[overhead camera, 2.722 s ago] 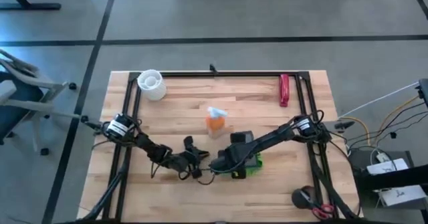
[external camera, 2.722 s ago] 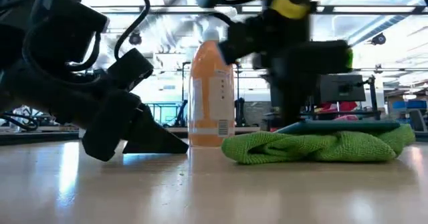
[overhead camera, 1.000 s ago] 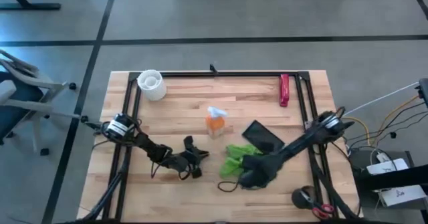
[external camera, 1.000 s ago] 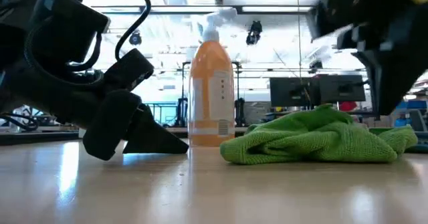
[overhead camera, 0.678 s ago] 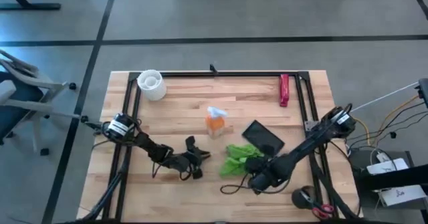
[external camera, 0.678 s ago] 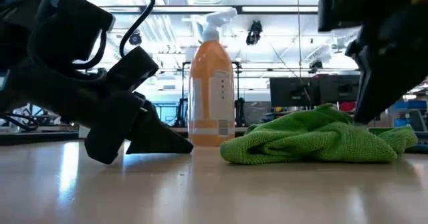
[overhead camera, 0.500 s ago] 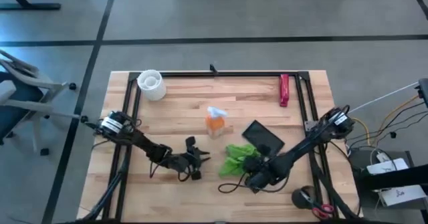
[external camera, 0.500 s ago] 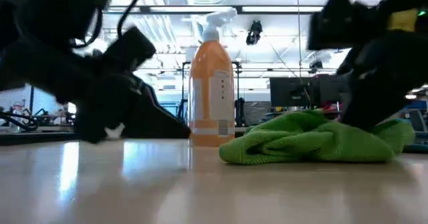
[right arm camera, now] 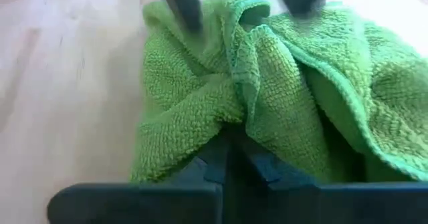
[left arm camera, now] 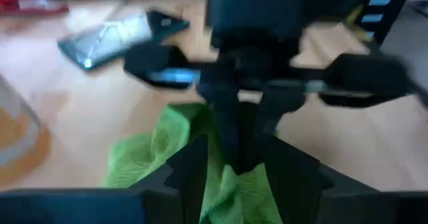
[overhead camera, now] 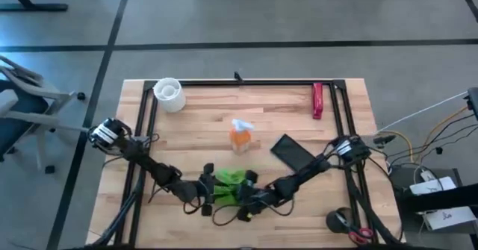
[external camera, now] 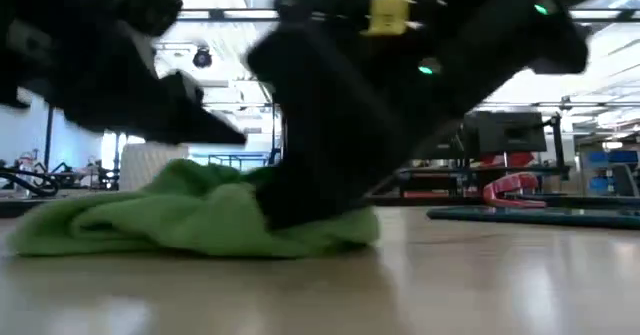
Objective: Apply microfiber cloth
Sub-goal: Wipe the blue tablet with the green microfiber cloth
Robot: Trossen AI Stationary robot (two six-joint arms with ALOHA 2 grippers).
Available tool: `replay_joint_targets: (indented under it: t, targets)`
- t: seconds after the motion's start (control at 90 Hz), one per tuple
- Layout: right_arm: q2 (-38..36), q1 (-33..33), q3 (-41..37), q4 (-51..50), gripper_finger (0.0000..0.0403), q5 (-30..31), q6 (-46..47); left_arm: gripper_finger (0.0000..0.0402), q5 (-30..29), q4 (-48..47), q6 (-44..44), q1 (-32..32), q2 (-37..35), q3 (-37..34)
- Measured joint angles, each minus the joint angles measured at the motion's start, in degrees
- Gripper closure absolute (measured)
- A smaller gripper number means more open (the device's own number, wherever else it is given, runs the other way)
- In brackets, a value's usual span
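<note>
Two dark robot arms meet over a crumpled microfiber cloth (overhead camera: 228,186) at the lower middle of the overhead frame, near the front edge of the pale wooden surface (overhead camera: 202,123). The right claw (overhead camera: 250,192) lies at the cloth's right side; its wrist view shows its fingers (right arm camera: 224,158) pressed together on a gathered fold of the lime-green fabric. The left claw (overhead camera: 206,195) sits at the cloth's left edge, touching or just over it; in its own wrist view two dark fingers (left arm camera: 190,167) stand apart either side of the green fabric, though whether they grip it cannot be told.

In the low view the cloth (external camera: 190,215) spreads in a wrinkled heap across the lower left of the frame, with the dark bulk of the arms filling the space above it.

An orange bottle (overhead camera: 240,136) with a white top stands at the centre of the overhead frame, apart from the cloth. To its right a black slab (overhead camera: 292,152) lies flat and tilted. A white cup (overhead camera: 169,94) stands at the upper left of the surface and a red object (overhead camera: 317,100) lies at the upper right
</note>
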Motion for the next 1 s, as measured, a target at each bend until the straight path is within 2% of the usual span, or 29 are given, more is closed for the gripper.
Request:
replay_joint_targets:
  t: [0.156, 0.3, 0.411, 0.456, 0.544, 0.6, 0.633, 0.7, 0.767, 0.933, 1.0]
  targets:
    - [-2.4, 1.4, 6.9, -19.0, 0.0403, 1.9, -0.1, 0.0288, -0.3, -2.1, -5.7, -0.2, 6.1, 0.0]
    - [-6.3, 4.2, 10.8, -38.5, 0.0403, 6.2, 5.5, 0.0302, 2.4, -9.0, -15.5, -0.6, 7.2, -0.1]
    - [-9.2, 6.8, 11.0, -46.1, 0.0403, 8.0, 10.7, 0.0309, 2.4, -11.9, -17.6, -1.2, 6.3, -0.6]
    - [-10.3, 7.9, 11.1, -47.9, 0.0403, 8.9, 12.8, 0.0312, 0.0, -12.1, -17.6, -1.4, 6.2, -0.8]
    - [-11.9, 9.7, 11.1, -51.8, 0.0403, 9.6, 16.8, 0.0318, -9.9, -11.8, -16.1, -0.5, 6.4, -1.1]
    - [-12.5, 10.6, 11.1, -54.5, 0.0403, 9.5, 19.4, 0.0322, -16.0, -9.0, -14.6, 1.3, 6.8, -1.1]
    - [-12.7, 11.1, 11.1, -56.8, 0.0403, 9.5, 21.3, 0.0323, -17.4, -6.8, -13.5, 2.5, 7.4, -1.0]
    - [-13.4, 12.1, 11.1, -62.6, 0.0403, 9.5, 26.1, 0.0326, -16.3, -1.9, -10.6, 4.5, 8.5, -0.6]
    - [-13.7, 13.0, 11.1, -70.1, 0.0403, 9.4, 31.4, 0.0327, -12.7, 2.0, -8.2, 6.2, 10.6, 0.9]
    - [-13.8, 15.0, 10.5, -91.6, 0.0403, 4.2, 44.3, 0.0325, -3.0, 3.9, -7.6, 7.7, 16.9, 6.3]
    - [-13.8, 15.4, 9.0, -96.4, 0.0403, 3.0, 48.4, 0.0325, 1.1, 4.4, -7.6, 6.9, 19.4, 8.8]
